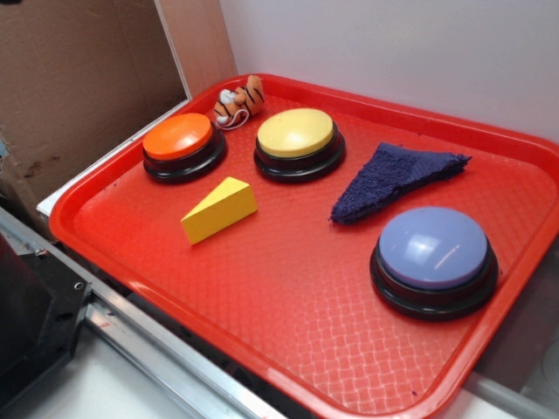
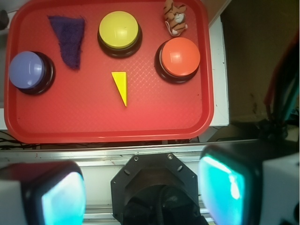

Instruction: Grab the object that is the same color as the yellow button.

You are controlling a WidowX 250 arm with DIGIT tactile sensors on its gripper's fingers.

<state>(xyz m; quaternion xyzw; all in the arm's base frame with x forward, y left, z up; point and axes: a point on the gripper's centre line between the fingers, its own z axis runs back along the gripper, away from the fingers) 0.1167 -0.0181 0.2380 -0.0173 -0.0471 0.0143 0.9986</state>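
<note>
Looking down through the wrist view, I see the gripper (image 2: 143,194) nearest the lens: its two fingers (image 2: 56,197) sit wide apart at the bottom corners of the picture, holding nothing, with the black robot base (image 2: 154,187) between them. Both hang well short of the tray, above the metal rail (image 2: 112,152) that runs along its near edge.

Beyond the rail lies the red tray (image 1: 288,332), the only container in view — everything listed below rests on its textured floor.

- Near corner on one side: the lavender-blue button (image 1: 434,257) on a black base.
- Middle of the floor: the yellow wedge (image 1: 218,209), lying flat and apart from every other item, nearer the rail than the two far buttons and roughly between them.
- Beside the lavender-blue button, further in: a dark blue cloth (image 1: 389,181), triangular and crumpled.
- Far row: the yellow button (image 1: 297,140) and the orange button (image 1: 182,144), side by side, not touching.
- Far rim: a small tiger toy (image 1: 238,103), just behind those two buttons.

A white wall (image 1: 393,52) and brown board (image 1: 79,78) stand behind the tray.
</note>
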